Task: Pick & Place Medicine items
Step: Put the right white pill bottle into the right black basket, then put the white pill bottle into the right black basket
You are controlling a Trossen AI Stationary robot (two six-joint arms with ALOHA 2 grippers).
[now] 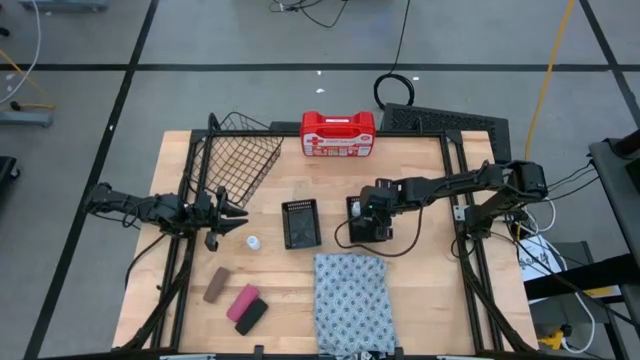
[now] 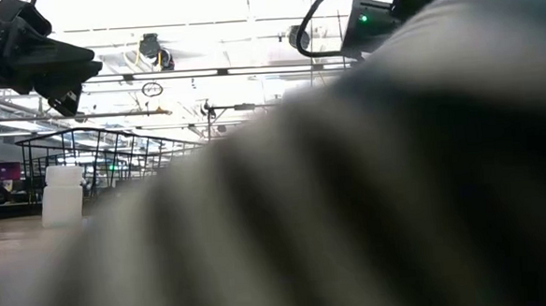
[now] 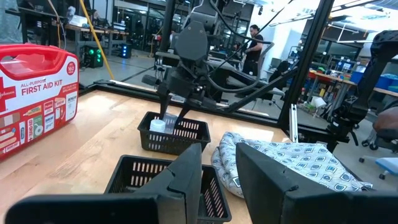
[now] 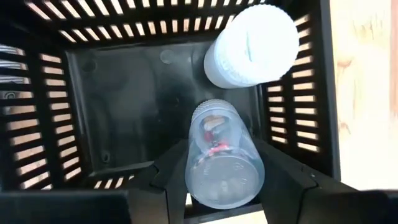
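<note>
Clear bottle pinched in right gripper over black tray, frame centre-right; white-capped bottle inside. Left gripper centre-left, fingers slightly apart, holding nothing, small white bottle nearby.

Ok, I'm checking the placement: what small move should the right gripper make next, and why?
Probably open. The right gripper is shut on a clear bottle already down inside the black tray, beside a white bottle. Letting go there would likely leave it in the tray; then lift away.
</note>
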